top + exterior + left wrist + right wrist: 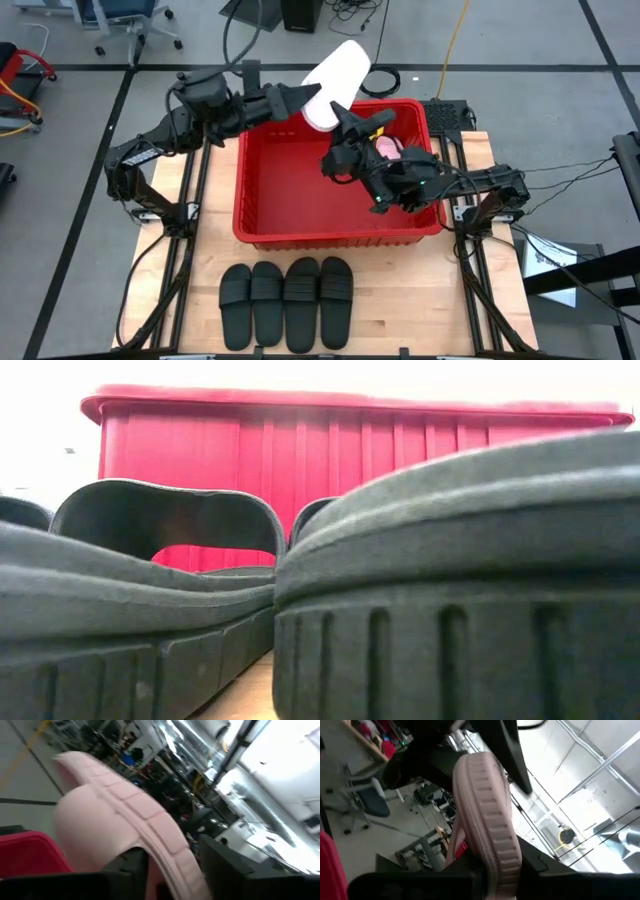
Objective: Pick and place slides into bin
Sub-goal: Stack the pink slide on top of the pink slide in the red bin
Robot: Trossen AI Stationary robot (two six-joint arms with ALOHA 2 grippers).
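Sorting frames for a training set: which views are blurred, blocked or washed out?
High view: sharp and evenly lit. Low view: black slides sit against the lens, soft, hiding all but the bin; the background is blown white. Left wrist view: motion-smeared around the pink slide. Right wrist view: bright glare behind its pink slide.

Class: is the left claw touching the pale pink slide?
Touching. The left wrist view shows the left claw with its fingers either side of the pale pink slide.

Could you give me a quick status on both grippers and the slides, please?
Left gripper at bin's far rim with a pink slide. Right gripper shut on same pink slide over bin. Four black slides wait.
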